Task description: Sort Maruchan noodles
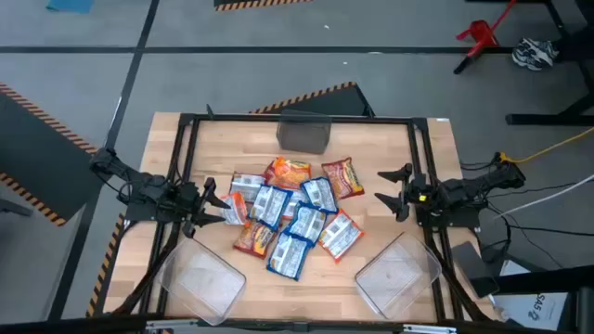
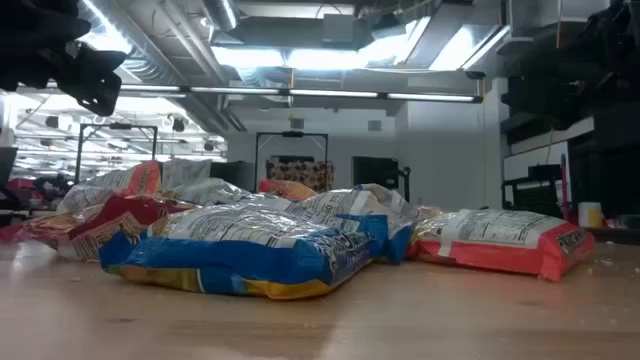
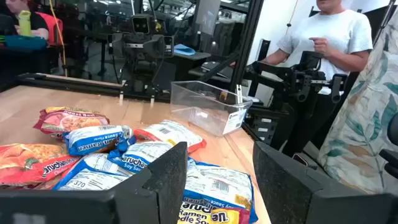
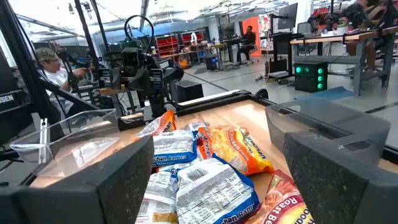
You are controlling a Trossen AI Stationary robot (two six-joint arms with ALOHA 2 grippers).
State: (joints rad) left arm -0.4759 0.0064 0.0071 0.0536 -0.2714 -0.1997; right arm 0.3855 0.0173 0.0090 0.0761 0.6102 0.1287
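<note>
The Maruchan noodles (image 1: pixel 292 218) lie in a loose overlapping pile on the middle of the wooden table: blue-and-white packets (image 1: pixel 290 252), orange ones (image 1: pixel 288 172) and a red-orange one (image 1: pixel 343 176). The low view shows the pile (image 2: pixel 270 245) resting flat on the tabletop. My left gripper (image 1: pixel 215 201) stands open at the pile's left edge, its fingers level and pointing toward the table's right; the nearest packets (image 3: pixel 211 190) lie just beyond its fingertips. My right gripper (image 1: pixel 396 191) is open to the right of the pile, clear of it, pointing toward the packets (image 4: pixel 205 180).
Three plastic bins stand around the pile: a dark grey one at the far middle (image 1: pixel 303 133), a clear one at the near left (image 1: pixel 200 278), a clear one at the near right (image 1: pixel 399 272). A black frame (image 1: pixel 297 118) borders the table. People are in the room beyond, one (image 3: pixel 329 37) by the right arm's side.
</note>
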